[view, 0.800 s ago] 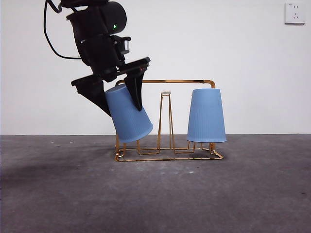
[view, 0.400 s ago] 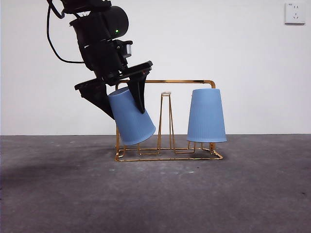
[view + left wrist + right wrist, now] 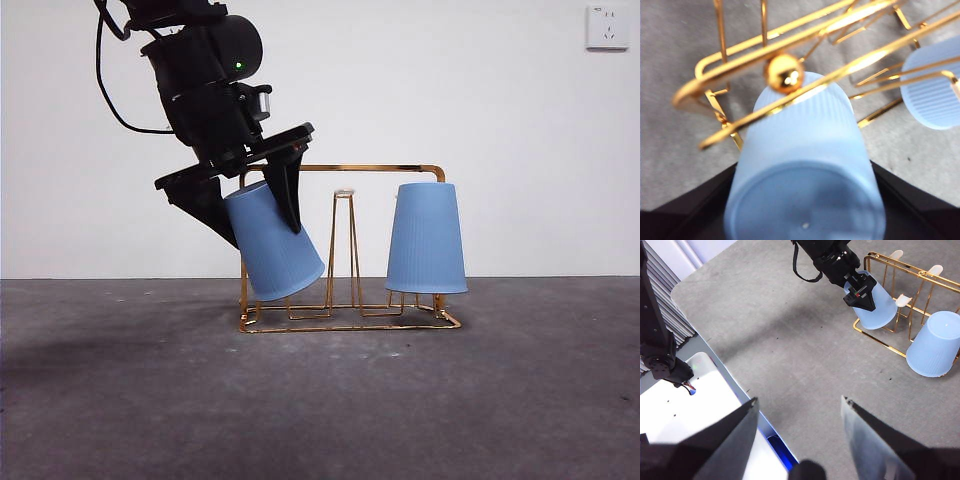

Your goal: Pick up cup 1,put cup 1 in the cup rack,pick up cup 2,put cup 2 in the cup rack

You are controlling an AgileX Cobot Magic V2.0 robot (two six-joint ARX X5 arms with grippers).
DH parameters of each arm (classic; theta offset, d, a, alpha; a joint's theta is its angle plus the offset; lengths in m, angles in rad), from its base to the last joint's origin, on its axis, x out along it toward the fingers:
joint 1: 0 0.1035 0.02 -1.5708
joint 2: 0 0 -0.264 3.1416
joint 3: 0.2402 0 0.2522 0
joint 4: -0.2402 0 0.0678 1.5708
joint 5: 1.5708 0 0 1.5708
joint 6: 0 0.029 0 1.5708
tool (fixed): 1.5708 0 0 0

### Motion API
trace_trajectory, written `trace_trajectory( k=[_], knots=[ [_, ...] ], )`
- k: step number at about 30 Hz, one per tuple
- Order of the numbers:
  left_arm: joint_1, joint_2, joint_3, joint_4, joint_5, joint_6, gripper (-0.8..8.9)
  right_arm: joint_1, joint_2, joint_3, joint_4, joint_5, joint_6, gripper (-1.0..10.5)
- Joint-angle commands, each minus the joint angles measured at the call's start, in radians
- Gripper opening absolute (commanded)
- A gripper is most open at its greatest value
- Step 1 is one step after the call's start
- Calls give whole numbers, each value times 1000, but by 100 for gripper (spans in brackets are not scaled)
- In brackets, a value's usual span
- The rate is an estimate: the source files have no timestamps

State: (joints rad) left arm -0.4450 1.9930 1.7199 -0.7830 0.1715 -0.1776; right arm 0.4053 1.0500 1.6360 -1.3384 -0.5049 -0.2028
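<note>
We are holding cup 2 [image 3: 805, 170] upside down in the left gripper [image 3: 250, 200], the jaws closed on its sides near the closed base, which fills the near part of the left wrist view. Just beyond that base, the cup's ribbed wall is running down toward the rack [image 3: 345, 250], and a gold ball joining the handle bars is showing right against the cup's far edge. In the front view the cup [image 3: 275, 245] is tilting, its open mouth low and swung toward the rack's middle, hanging at the left end just above the base wires; whether its rim is already touching a wire we cannot tell. To do this step well, we judge that we are needing to bring the cup upright so its mouth is facing straight down, centre the mouth over the end peg, and lower slowly, opening the jaws only once the cup is sitting on it. The risk, as we are reading it, is the rim catching the handle bar or pushing the light rack sideways. Farther along, cup 1 [image 3: 426, 240] is already sitting inverted at the rack's right end. Farthest off, the right gripper [image 3: 800, 435] is waiting well apart, jaws spread and empty.
</note>
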Motion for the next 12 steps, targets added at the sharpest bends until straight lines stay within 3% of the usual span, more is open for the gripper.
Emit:
trace_trajectory(
  k=[1, 4, 7, 12],
  knots=[
    [-3, 19, -2, 5, 19, -5, 386, 0, 0, -5, 2, -4, -10, 280],
    [-3, 19, -2, -2, 19, -5, 389, 0, 0, -5, 0, -4, -10, 280],
    [-3, 18, -2, -23, 19, -3, 499, 0, 0, -5, -1, -4, -10, 280],
    [0, 10, -2, -51, 18, 6, 505, 0, 0, -5, -1, -4, -10, 280]
  ],
)
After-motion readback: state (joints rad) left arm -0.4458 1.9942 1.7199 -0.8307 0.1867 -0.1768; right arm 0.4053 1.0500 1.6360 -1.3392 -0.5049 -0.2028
